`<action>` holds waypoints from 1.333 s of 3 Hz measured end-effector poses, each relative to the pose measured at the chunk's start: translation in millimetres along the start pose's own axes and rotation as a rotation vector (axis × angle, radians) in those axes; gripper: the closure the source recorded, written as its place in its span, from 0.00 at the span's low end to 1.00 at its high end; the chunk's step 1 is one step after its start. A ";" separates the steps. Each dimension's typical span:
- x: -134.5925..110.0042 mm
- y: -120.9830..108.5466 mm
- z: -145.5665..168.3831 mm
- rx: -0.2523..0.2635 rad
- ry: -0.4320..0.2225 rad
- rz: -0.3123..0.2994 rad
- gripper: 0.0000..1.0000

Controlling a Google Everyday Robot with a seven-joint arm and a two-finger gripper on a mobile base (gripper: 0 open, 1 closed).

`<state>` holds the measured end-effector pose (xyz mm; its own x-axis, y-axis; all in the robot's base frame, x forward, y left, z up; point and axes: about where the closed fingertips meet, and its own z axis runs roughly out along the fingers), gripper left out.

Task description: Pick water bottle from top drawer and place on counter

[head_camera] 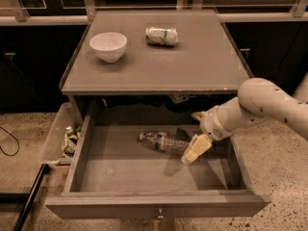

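Water bottle [161, 142] lies on its side in the middle of the open top drawer [120, 170], cap toward ten o'clock. My gripper [195, 149] is down in the drawer, right at the bottle's four o'clock end. It is open. I think this is the grab step; the bottle is not lifted yet. Next I need a firm hold on the round bottle, then go up toward twelve o'clock to the counter [192, 66], away from the white bowl [108, 45] and wrapped packet [162, 35].
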<state>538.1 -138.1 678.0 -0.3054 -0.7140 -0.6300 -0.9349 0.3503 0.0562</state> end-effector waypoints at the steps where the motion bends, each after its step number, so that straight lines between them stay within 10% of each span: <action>1: -9.4 2.7 26.6 -0.039 -0.037 0.002 0.00; 4: 0.1 11.4 69.1 0.014 -0.078 -0.069 0.00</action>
<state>539.9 -92.3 625.1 -0.2245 -0.6876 -0.6905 -0.9506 0.3104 0.0000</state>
